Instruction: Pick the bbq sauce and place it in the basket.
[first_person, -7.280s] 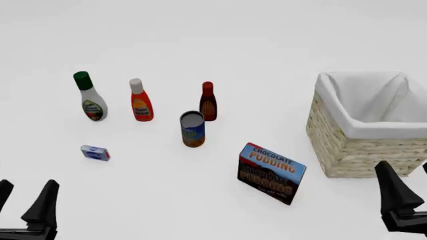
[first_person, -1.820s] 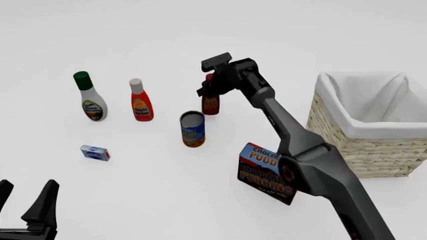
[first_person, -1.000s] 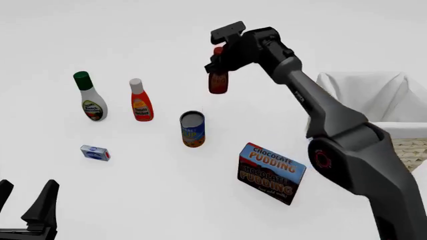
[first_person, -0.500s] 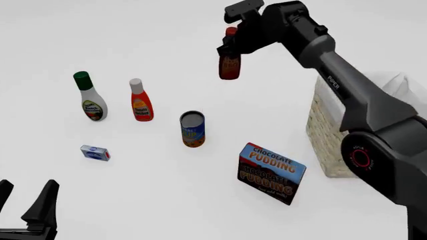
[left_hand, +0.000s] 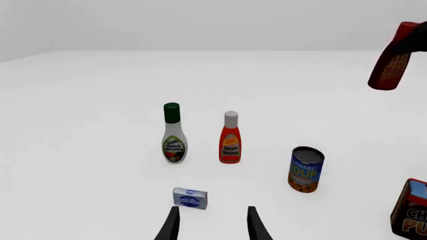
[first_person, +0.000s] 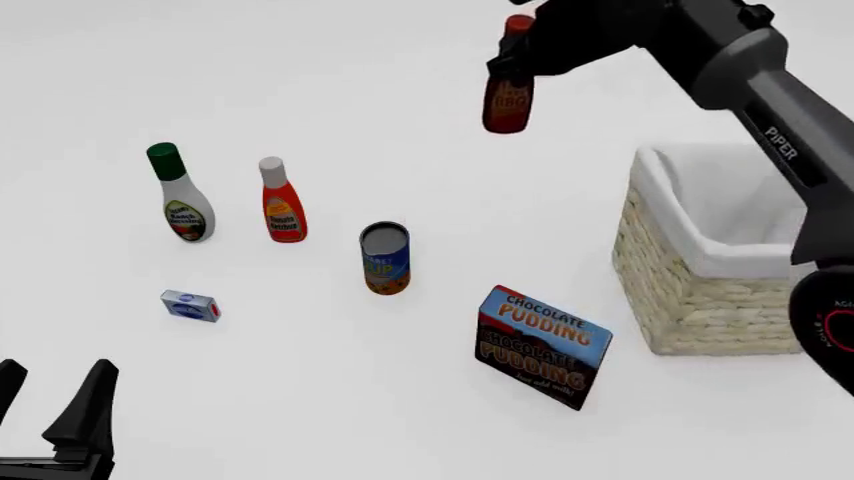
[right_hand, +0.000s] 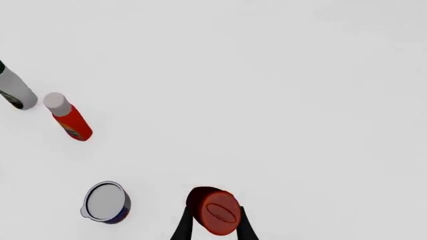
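Hanging high near the top of the front view, right of centre: the bbq sauce (first_person: 507, 98), well clear of the white table (first_person: 400, 400), red cap uppermost and tilted slightly. Pinching it just below the cap, the right gripper (first_person: 523, 45), fingers (right_hand: 183, 226) pressed against both sides of the neck in the right wrist view, cap (right_hand: 217, 212) facing the lens. Sitting at the right edge, middle height, down and to the right of the bottle: the basket (first_person: 694, 300), white liner folded over the rim, its far side cut off by the frame and partly crossed by the right arm (first_person: 774, 110). Showing bare table between bottle and basket rim. Standing in a row at left of the front view: the green-capped white bottle (first_person: 178, 193), the white-capped orange-red bottle (first_person: 280, 202), then the soup can (first_person: 384, 258) lower and nearer centre. Lying at lower left, the small blue box (first_person: 190, 305); leaning at lower centre, the chocolate pudding box (first_person: 541, 345), near the basket's front corner but apart from it. Resting in the bottom-left corner, the left gripper (first_person: 51, 410), fingers spread and holding nothing, with open table ahead.
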